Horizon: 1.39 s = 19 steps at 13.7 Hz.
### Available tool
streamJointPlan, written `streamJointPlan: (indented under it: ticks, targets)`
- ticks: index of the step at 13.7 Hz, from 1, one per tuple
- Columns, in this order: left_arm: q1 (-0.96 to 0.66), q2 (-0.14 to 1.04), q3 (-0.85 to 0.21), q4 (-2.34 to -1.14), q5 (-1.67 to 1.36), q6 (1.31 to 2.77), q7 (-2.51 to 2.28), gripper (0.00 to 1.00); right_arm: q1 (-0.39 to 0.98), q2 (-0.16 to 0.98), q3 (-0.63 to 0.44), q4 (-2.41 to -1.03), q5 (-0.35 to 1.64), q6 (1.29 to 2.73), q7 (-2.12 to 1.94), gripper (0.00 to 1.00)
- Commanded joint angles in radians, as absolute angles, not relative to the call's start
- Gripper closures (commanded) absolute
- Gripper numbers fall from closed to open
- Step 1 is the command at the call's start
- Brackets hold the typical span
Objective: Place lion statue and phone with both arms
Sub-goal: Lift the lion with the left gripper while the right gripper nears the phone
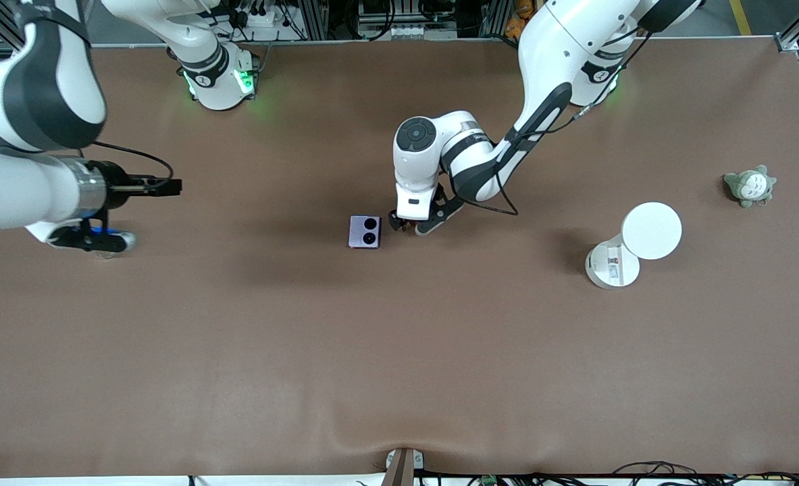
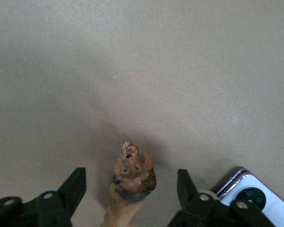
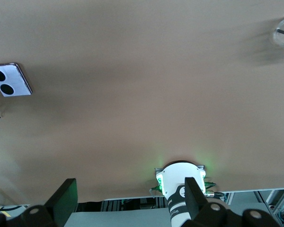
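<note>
Mid-desk, away from every edge: left claw spread wide around lion statue, untouching, phone beside. Right claw moves, released, near its arm's end edge.

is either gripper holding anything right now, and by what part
Nothing is held. The left gripper is open, its fingers apart on either side of the lion statue beside the phone. The right gripper is open and moving high over its end.

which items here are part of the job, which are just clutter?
Job:
- lion statue, between the open fingers of the left end effector
- phone, flat on the table beside it
- right end effector, open, moving high over its end of the table

Clutter:
- grey-green plush toy
- white round stand
</note>
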<state>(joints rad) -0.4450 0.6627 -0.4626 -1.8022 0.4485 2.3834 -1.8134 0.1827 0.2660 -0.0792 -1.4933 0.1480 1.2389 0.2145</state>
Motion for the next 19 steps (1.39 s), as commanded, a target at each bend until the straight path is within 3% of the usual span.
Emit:
streamJointPlan:
  ticks: [1, 2, 4, 5, 13, 19]
  targets:
    - [-0.453, 0.683, -0.457, -1.789, 0.504, 2.414, -1.862, 0.29, 0.212, 0.273, -0.084, -1.493, 0.172, 1.233, 0.23, 0.0]
    - [-0.448, 0.683, -0.457, -1.789, 0.515, 2.414, -1.862, 0.45, 0.216, 0.281, -0.084, -1.493, 0.172, 1.236, 0.23, 0.0]
    - [-0.445, 0.681, -0.457, -1.79, 0.518, 2.414, -1.846, 0.87, 0.218, 0.287, -0.086, -1.493, 0.172, 1.249, 0.23, 0.0]
    - [-0.439, 0.68, -0.457, -1.79, 0.529, 2.414, -1.842, 1.0, 0.219, 0.288, -0.086, -1.493, 0.172, 1.253, 0.23, 0.0]
    - [-0.273, 0.508, -0.478, -1.867, 0.538, 2.356, -1.49, 1.0, 0.32, 0.31, -0.086, -1.494, 0.17, 1.397, 0.248, 0.0]
    - [0.108, 0.453, -0.687, -1.991, 0.537, 2.336, -1.121, 1.0, 0.397, 0.354, -0.086, -1.488, 0.17, 1.482, 0.273, 0.0]
